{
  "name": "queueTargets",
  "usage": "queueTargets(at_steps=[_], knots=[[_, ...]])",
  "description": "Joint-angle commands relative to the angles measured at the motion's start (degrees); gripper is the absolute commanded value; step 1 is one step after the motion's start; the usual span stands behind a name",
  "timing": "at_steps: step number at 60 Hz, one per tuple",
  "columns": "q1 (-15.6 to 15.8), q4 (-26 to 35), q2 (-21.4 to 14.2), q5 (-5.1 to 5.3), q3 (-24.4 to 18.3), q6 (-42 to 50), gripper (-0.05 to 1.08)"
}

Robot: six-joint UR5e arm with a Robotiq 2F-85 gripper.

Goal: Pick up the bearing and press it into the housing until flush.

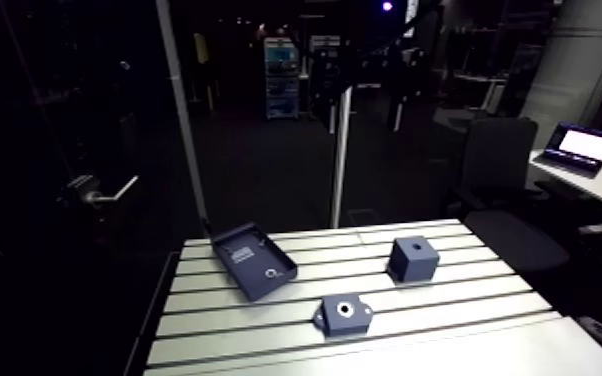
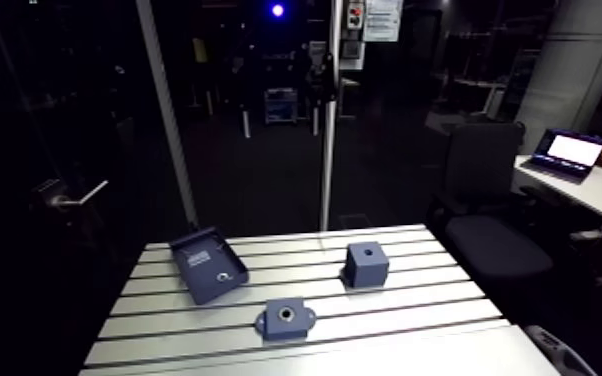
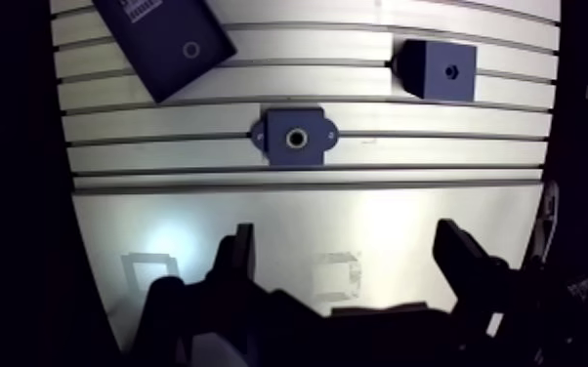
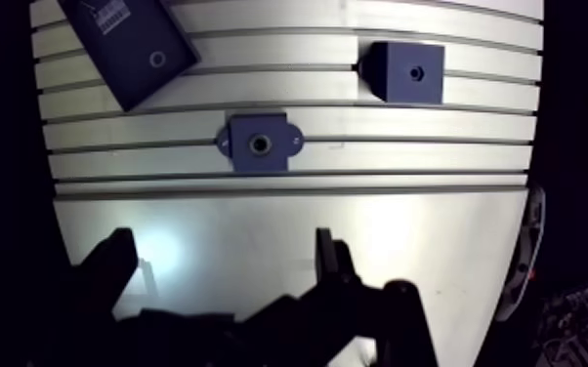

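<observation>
The room is dark. At the right of the frame a black office chair stands beside a pale desk carrying an open laptop (its screen glowing). A slim pole rises at centre, a door handle shows at left, and a blue light shines at the top edge.

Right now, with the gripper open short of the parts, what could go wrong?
The small ring, likely the bearing, lies flat in the tray: the open gripper may slip off it or hit the tray. The flanged housing and the cube both have holes: easy to confuse.
</observation>
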Motion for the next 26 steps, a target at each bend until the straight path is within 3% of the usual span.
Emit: queueTargets(at_steps=[1, 26], knots=[[-0.07, -0.94, -0.13, 0.32, 0.01, 0.24, 0.0], [0.04, -1.05, -0.2, 0.32, 0.18, 0.24, 0.0]])
